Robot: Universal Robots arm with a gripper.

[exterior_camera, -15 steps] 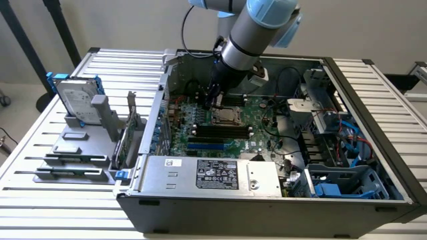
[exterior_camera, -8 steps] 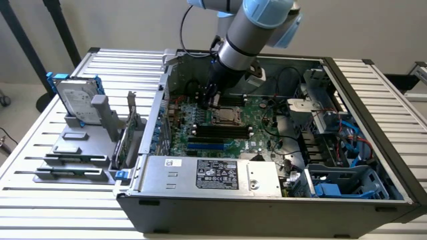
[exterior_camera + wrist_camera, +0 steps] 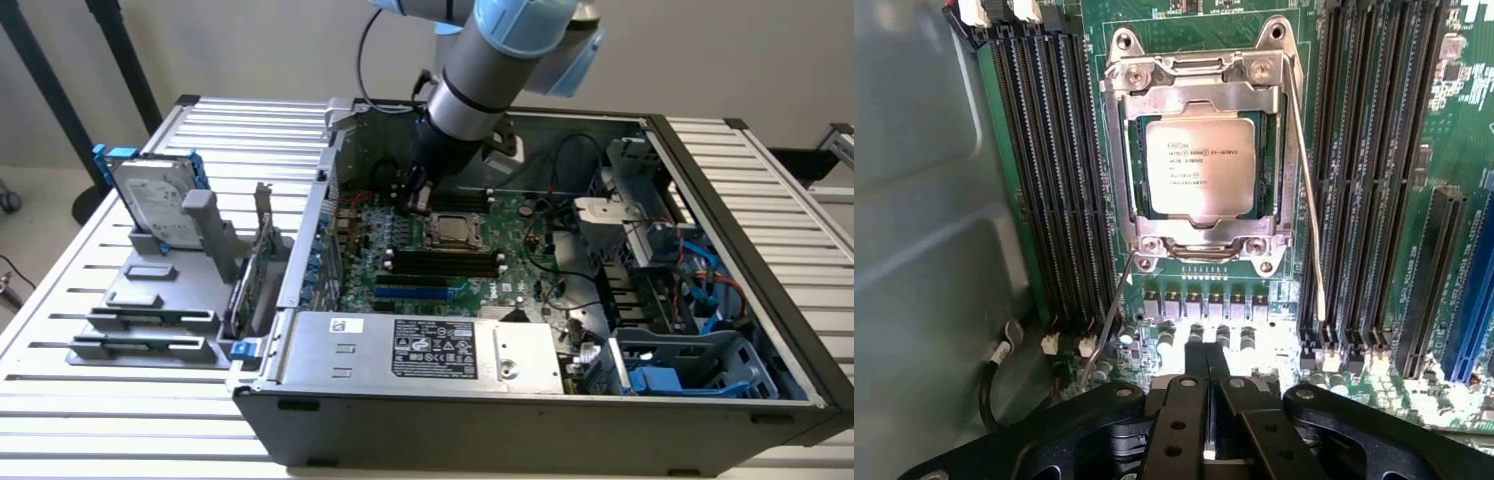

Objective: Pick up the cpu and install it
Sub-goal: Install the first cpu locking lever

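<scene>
slatted table (image 3: 54,330), open case (image 3: 534,410): cpu (image 3: 1197,160) seated in socket frame (image 3: 1199,95)

arm (image 3: 487,60) hides most of the gripper (image 3: 418,190) at upper centre of the exterior view. its fingers (image 3: 1189,400) are pressed together, holding nothing. socket frame covers the cpu's edges; its fine print is hard to read. memory slots (image 3: 1054,180) flank the frame.

Above cpu (image 3: 1197,160): open.
Sides: RAM slots (image 3: 1049,170) flank both sides.
Beyond: case wall (image 3: 924,220) close along one slot bank.

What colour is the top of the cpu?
Silvery-grey metal; the cpu shows best in the wrist view.
</scene>
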